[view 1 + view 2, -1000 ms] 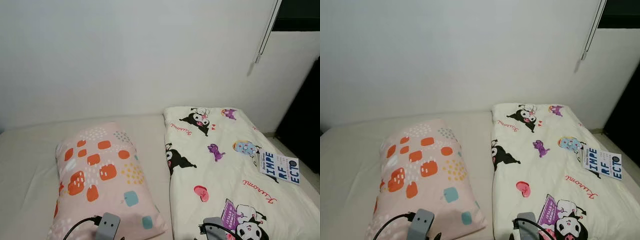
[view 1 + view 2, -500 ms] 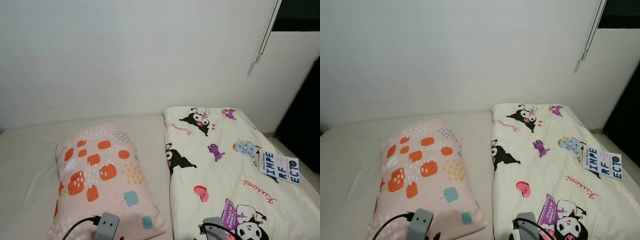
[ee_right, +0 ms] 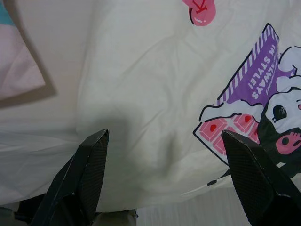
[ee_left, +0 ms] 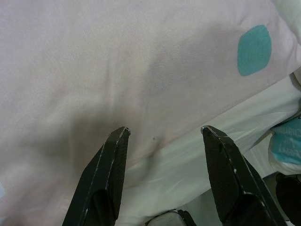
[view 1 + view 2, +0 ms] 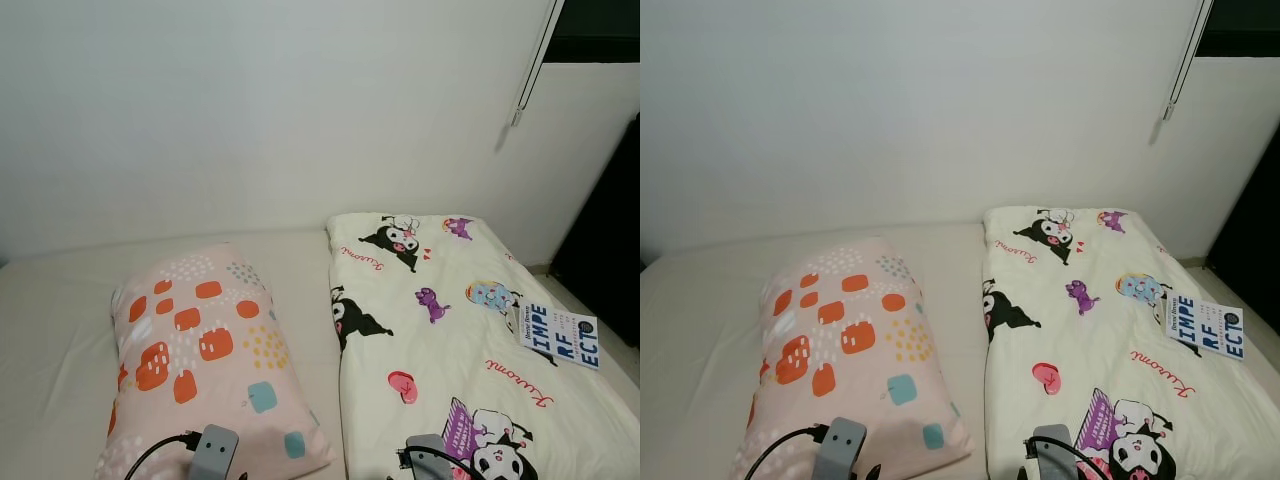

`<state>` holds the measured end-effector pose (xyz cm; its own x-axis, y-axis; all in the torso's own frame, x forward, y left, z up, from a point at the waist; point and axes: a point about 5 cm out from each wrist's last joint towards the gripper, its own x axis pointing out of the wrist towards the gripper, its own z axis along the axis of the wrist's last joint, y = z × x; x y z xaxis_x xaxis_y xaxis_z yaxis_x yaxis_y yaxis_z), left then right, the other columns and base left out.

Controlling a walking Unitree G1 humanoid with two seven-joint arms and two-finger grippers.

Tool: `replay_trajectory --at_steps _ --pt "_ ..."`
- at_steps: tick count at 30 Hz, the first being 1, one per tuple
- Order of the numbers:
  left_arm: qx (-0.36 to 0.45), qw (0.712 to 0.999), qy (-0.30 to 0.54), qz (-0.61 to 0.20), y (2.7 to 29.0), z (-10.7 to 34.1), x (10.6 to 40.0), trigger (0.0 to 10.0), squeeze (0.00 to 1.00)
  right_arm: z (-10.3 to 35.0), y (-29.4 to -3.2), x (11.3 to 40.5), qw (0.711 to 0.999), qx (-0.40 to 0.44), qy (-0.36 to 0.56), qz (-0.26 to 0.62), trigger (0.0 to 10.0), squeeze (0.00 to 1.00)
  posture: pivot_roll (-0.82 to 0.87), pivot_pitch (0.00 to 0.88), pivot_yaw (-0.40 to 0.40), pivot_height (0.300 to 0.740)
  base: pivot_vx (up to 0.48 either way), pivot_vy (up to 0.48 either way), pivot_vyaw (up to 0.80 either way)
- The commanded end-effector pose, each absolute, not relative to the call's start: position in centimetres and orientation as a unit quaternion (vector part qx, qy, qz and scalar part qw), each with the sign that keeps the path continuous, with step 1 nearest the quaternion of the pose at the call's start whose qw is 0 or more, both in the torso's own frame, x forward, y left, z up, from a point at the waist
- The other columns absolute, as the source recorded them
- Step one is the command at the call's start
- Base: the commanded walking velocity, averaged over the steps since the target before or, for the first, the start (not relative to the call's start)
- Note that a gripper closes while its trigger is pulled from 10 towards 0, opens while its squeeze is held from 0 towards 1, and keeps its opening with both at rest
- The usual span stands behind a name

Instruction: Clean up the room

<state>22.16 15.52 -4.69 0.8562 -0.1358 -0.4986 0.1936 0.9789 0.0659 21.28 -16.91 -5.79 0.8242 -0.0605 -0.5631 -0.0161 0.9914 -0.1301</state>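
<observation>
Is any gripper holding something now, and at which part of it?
Nothing is held. The left gripper is open above the pink pillow, and the right gripper is open above the cartoon-print blanket.

Blanket [image 5: 450, 330] and pillow [image 5: 205, 350] — near ends cut by the frame; booklet [image 5: 558, 335] small print unreadable.

"IMPE RF ECT" is read in large blue letters on the white book [image 5: 559, 335] at the blanket's [image 5: 440, 330] right edge, and "IN STYLE!" on the blanket's purple print [image 3: 256, 70].
</observation>
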Motion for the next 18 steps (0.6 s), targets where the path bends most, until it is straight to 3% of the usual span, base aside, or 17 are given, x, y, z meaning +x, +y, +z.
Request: replay_trajectory --at_steps 1,18 --pt "0.055 0.962 0.256 -0.079 15.84 -4.74 22.05 10.0 0.00 -5.84 -16.63 21.17 0.953 -0.064 0.295 -0.008 10.0 0.00 0.03 0.085 -0.016 0.740 0.000 0.000 0.00" --pt "0.055 0.962 0.254 -0.078 15.87 -4.67 22.13 10.0 0.00 -5.90 -16.61 21.11 0.953 -0.064 0.297 -0.008 10.0 0.00 0.03 0.085 -0.014 0.740 0.000 0.000 0.00"
